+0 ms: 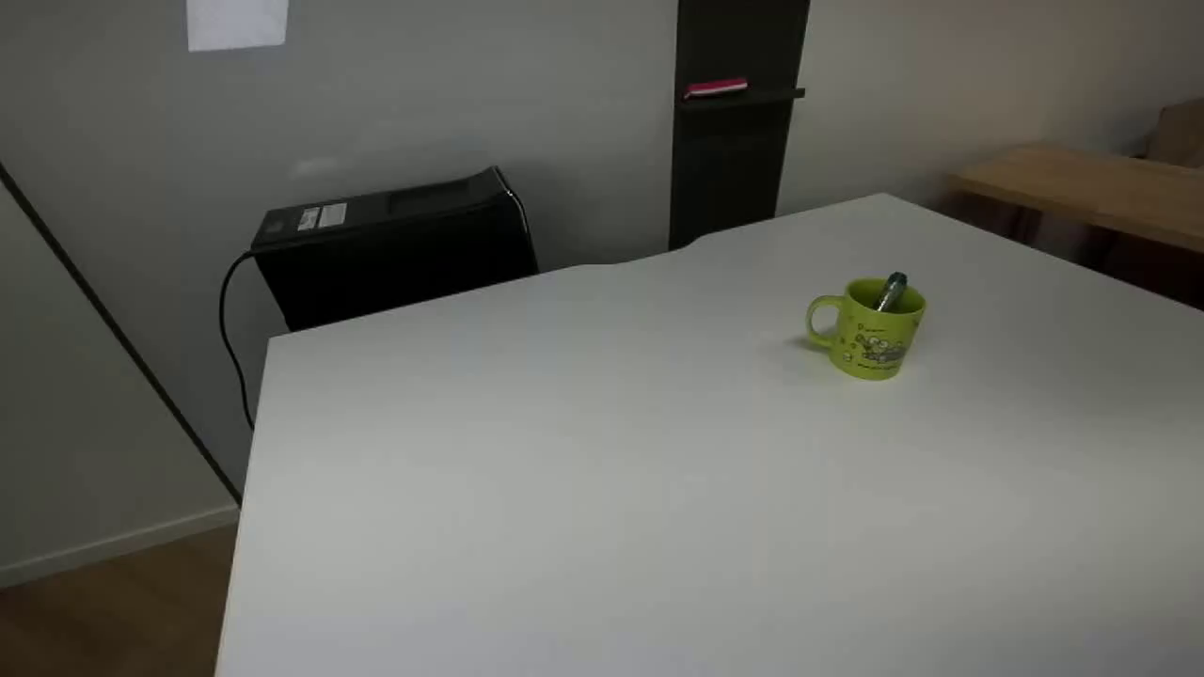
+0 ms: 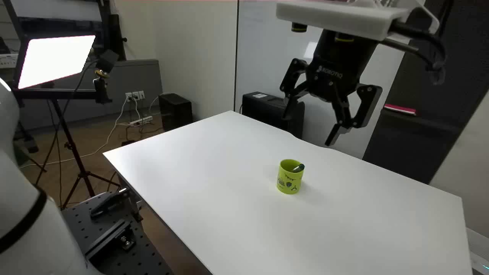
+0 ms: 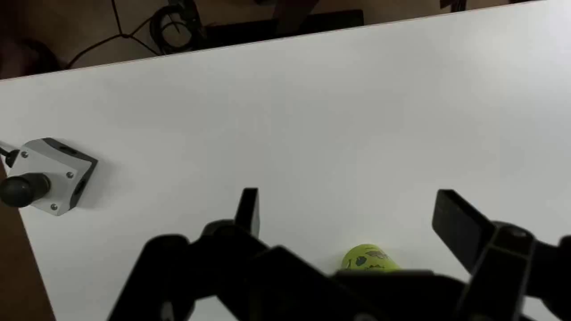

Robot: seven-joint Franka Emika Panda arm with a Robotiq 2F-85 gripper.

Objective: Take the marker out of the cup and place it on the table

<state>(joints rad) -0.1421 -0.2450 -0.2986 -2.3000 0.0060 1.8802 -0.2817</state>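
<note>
We see the cup [image 1: 870, 340] as a lime-green mug, smooth, with a looped side handle and small dark printed figures; the lettering is too small for us to read; it stands upright on the table [image 1: 564, 470], a broad, plain white, smooth-topped slab with a shallow wave in one edge; the marker [image 1: 891, 293], slim, rounded and blackish-green, leans inside the cup, its upper end poking past the rim; the cup's wall hides its lower part from us. In an exterior view the gripper [image 2: 310, 128], black and jointed, hangs above the table with its fingers spread well apart; the white housing [image 2: 332, 17] over it is cut off at the top; in the wrist view the fingers have flat, dark pads, the gripper's body covers most of the cup, and a grey box [image 3: 60, 173] with a round black knob [image 3: 20, 191] sits near the table's edge.
</note>
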